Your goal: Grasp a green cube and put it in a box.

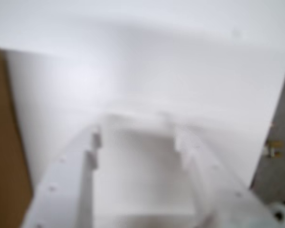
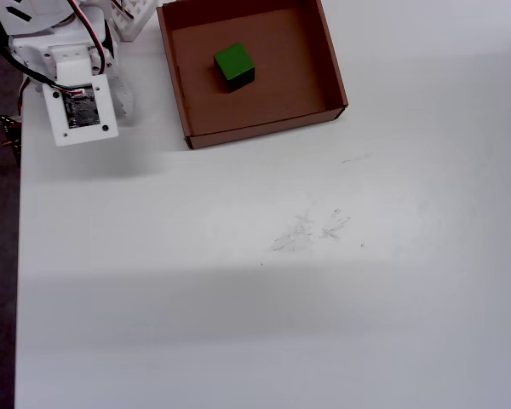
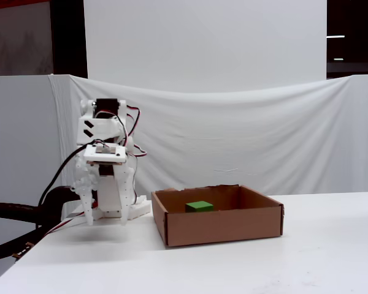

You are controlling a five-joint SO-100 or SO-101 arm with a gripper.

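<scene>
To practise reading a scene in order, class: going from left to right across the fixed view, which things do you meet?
Robot arm → the box's near left corner → green cube inside the box → the box's right wall → bare white table.

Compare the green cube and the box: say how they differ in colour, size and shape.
The green cube is bright green; the box is brown cardboard. The cube is a small solid block; the box is an open, low-walled tray, several times wider. The cube sits inside the box, which rests on the table. Both have plain, matte faces.
</scene>
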